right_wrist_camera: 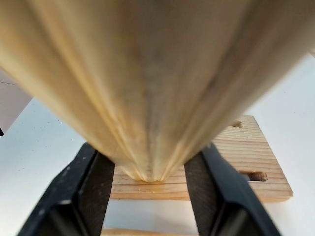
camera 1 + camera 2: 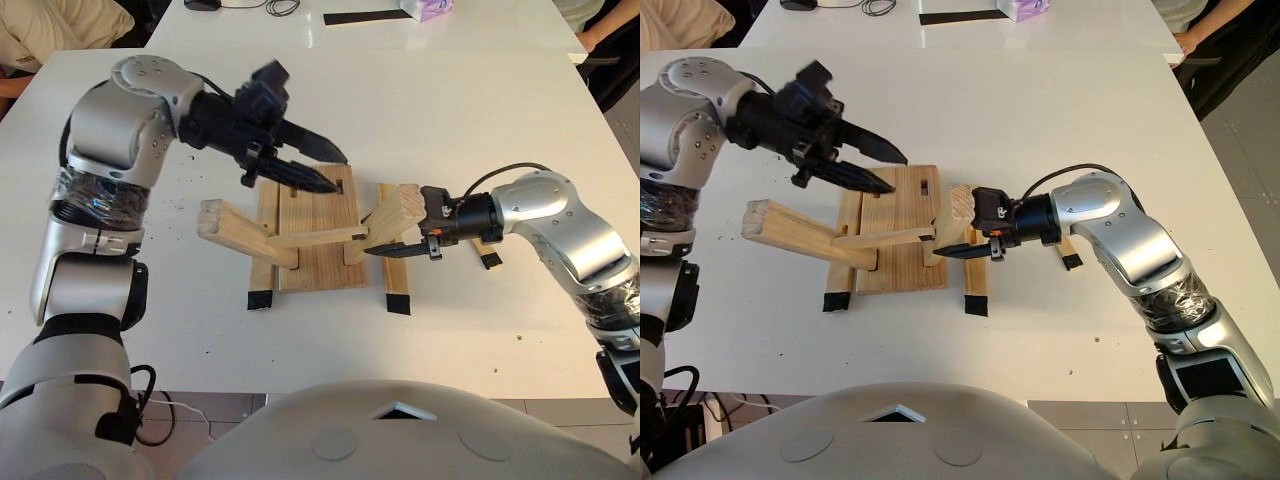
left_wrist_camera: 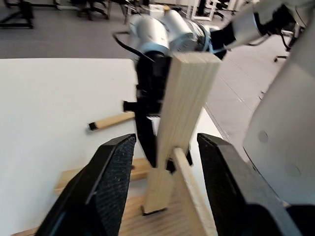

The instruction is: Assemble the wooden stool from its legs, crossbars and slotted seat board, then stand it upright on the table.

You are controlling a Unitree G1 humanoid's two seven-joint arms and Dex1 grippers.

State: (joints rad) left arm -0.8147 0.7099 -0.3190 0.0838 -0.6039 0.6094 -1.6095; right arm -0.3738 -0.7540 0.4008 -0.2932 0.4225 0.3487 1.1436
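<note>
At the seat board's (image 2: pixel 320 265) right edge, our right gripper (image 2: pixel 385 245) clamps the tilted leg (image 2: pixel 402 205); the slot (image 2: pixel 925 186) lies leftward, under our spread left gripper (image 2: pixel 340 173).

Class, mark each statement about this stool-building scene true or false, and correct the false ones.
1. The right gripper is clamped on a pale wooden leg. True.
2. The slotted wooden seat board stands on its edge. False: it lies flat on the white table.
3. The left gripper is open and holds nothing. True.
4. The thin wooden crossbar lies alone, away from the legs. False: it joins that leg to a second leg.
</note>
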